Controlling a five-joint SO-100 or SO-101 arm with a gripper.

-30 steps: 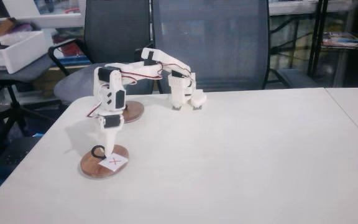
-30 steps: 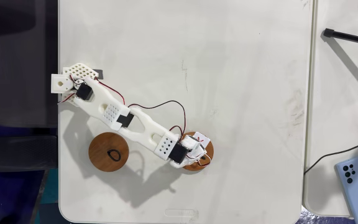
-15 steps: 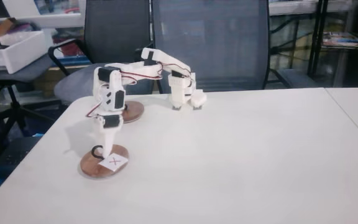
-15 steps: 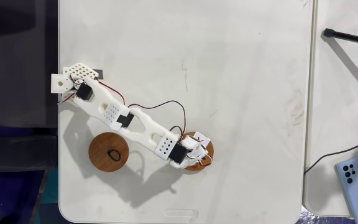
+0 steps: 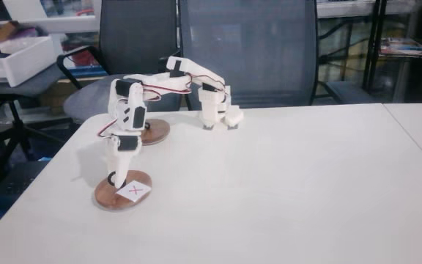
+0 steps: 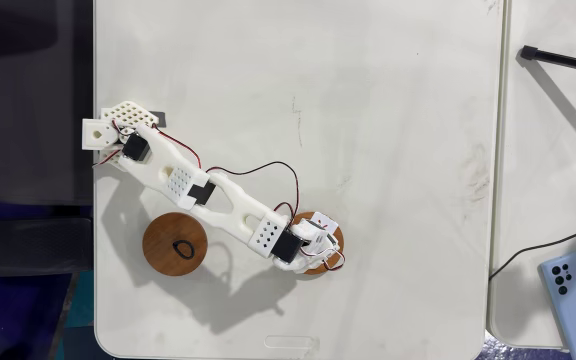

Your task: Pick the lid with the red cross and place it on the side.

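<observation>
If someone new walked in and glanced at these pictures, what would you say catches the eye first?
Most striking is the white arm reaching across the white table, its gripper lowered onto the lid with the red cross near the table's front left corner in a fixed view. Behind it lies a second plain brown disc with a black loop. A blue phone sits at the far right edge in the fixed view from above.
</observation>
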